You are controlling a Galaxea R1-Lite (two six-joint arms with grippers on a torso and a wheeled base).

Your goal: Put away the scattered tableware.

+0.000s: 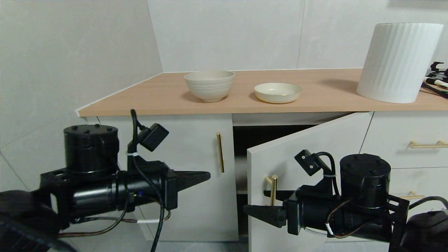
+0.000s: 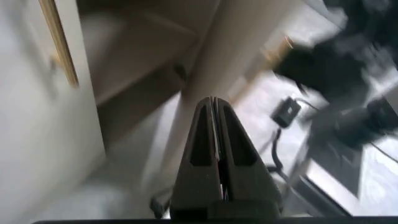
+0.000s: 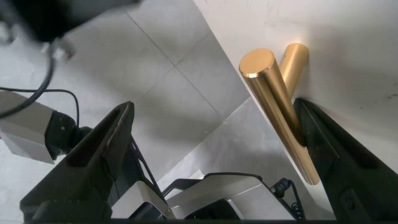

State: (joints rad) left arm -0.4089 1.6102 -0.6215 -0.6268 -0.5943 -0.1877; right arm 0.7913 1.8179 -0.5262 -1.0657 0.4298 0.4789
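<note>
A cream bowl [image 1: 209, 85] and a shallow cream dish [image 1: 277, 92] stand on the wooden countertop [image 1: 168, 98]. Below them the cabinet's right door [image 1: 308, 157] is partly swung out, with a dark interior behind it. My right gripper [image 1: 257, 202] is open at that door's gold handle [image 1: 273, 189]. In the right wrist view the handle [image 3: 277, 106] lies between the fingers, close against one finger [image 3: 339, 165]. My left gripper [image 1: 204, 176] is shut with nothing in it, in front of the closed left door [image 1: 196, 147]; its pressed-together fingers [image 2: 213, 137] point toward the door gap.
A tall white ribbed container [image 1: 399, 61] stands at the counter's right, with pens [image 1: 437, 82] beyond it. The left door has a gold handle [image 1: 219, 153]. Drawers with gold pulls [image 1: 428, 143] are at the right. A wall closes off the left.
</note>
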